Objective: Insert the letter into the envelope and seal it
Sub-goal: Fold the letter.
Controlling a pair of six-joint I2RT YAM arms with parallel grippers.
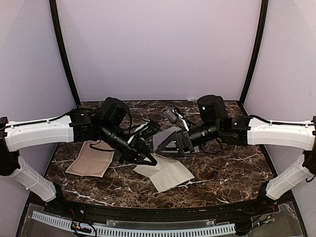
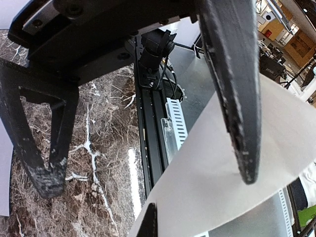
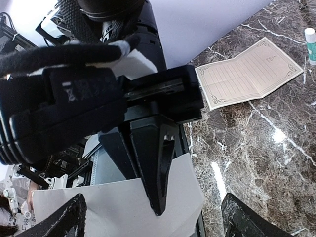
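Observation:
The pale envelope (image 1: pixel 167 174) is held in the air above the table's front centre by its back edge. My left gripper (image 1: pixel 150 159) is shut on that edge; in its own wrist view the dark tips (image 2: pixel 148 222) pinch the curling sheet (image 2: pixel 212 163). My right gripper (image 1: pixel 165 143) hangs open just behind, its two fingers straddling the left gripper's tip (image 3: pixel 158 197) and the envelope (image 3: pixel 123 212), holding nothing. The tan letter (image 1: pixel 91 159) with an ornate border lies flat at the left, also seen unfolded in the right wrist view (image 3: pixel 249 74).
A darker grey flat piece (image 1: pixel 160 139) lies under the right gripper; I cannot tell what it is. A glue stick (image 3: pixel 310 44) stands beyond the letter. The black front rail (image 2: pixel 150 128) and a white cable duct (image 1: pixel 133 229) border the near edge.

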